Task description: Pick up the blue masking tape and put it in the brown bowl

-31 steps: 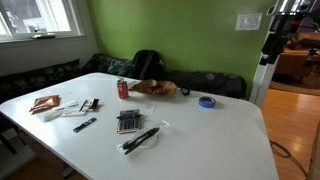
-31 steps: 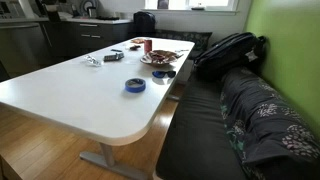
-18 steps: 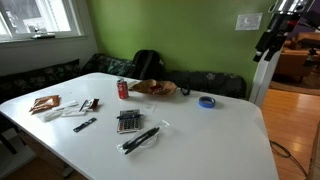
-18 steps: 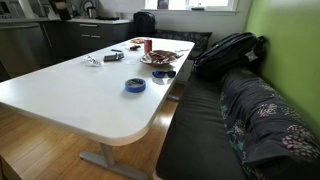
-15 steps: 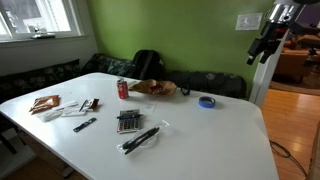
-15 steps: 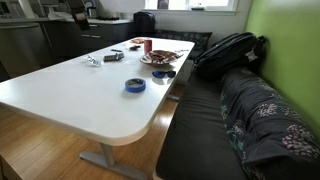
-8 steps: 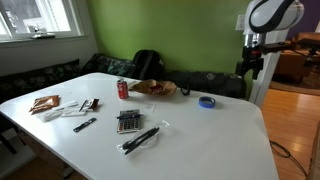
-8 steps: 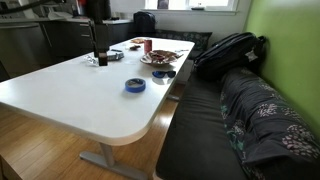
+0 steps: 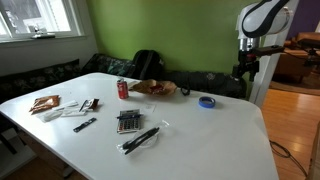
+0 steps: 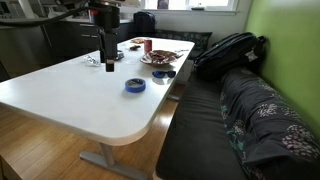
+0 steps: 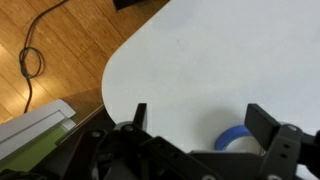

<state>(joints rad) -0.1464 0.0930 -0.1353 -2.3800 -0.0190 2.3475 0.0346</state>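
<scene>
1. Find tape (image 9: 206, 102) lying flat on desk (image 9: 200, 140), near bowl (image 9: 155, 88) but apart.
2. Bring wide-spread tool (image 11: 200, 125), hovering farther from bowl, down over tape.
3. Straddle ring wall, one finger in hole; squeeze gently.

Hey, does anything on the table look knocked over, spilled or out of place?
Nothing stands out. The red soda can stands upright, the blue masking tape lies flat, the brown bowl sits level, and no spill shows.

no readable text, labels or numbers anywhere; red can (image 9: 123, 89) markings too small to read.
</scene>
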